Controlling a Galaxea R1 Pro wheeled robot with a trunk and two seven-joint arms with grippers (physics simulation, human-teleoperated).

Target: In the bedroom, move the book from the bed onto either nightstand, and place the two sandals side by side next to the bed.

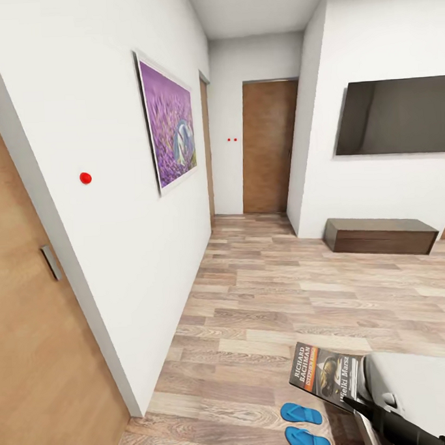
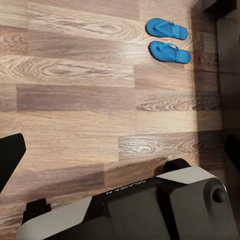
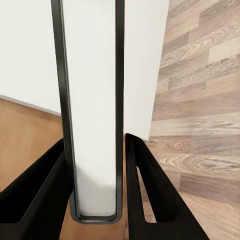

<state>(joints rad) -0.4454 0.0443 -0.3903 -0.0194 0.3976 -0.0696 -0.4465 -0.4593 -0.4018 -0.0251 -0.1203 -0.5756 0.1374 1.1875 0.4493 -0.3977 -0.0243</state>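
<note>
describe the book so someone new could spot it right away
Start at the wood floor along the bottom of the head view, where two blue sandals lie. Just above them the book is held up off the floor: thin, dark cover, white lettering, orange band, unlike the flat blue sandals.

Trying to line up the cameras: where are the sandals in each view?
Head view: sandals side by side on the floor at the bottom edge, below the book.
Left wrist view: sandals on the floor, beside a dark shadowed strip.
Right wrist view: the right pincer grips the book edge-on, floor beside it.
Shared landmark: the wood-plank floor.
</note>
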